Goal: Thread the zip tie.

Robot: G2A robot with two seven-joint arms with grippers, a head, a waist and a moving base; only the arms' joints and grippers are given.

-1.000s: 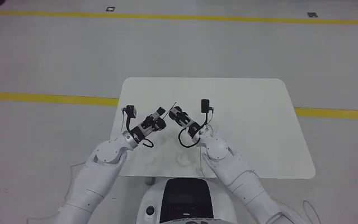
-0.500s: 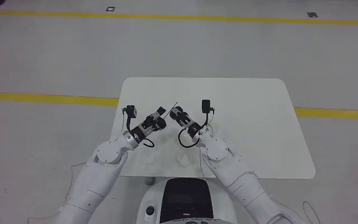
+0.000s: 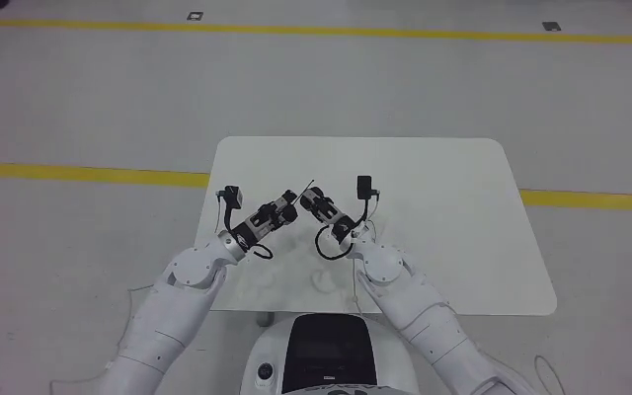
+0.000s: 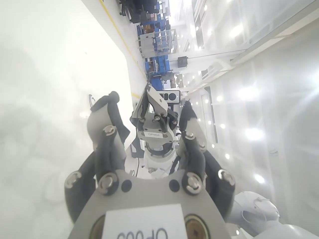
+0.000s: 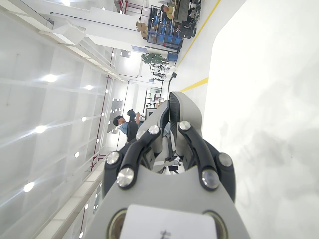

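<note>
Grip check: my right claw (image 5: pixel 170 99) is clamped on the black zip tie (image 5: pixel 169 85), which sticks straight out past the fingertips, away from the robot. My left claw (image 4: pixel 149 100) gapes facing it above the white bench (image 3: pixel 444 217); yellow floor lines (image 3: pixel 99 175) lie beyond.

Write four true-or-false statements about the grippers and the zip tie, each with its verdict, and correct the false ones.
1. The right gripper is shut on the zip tie. True.
2. The left gripper is shut. False: its fingers are spread wide apart and hold nothing.
3. The zip tie lies flat on the table. False: the right gripper holds it above the table, with one end sticking out past the fingertips.
4. Both grippers are close together, above the white table. True.
</note>
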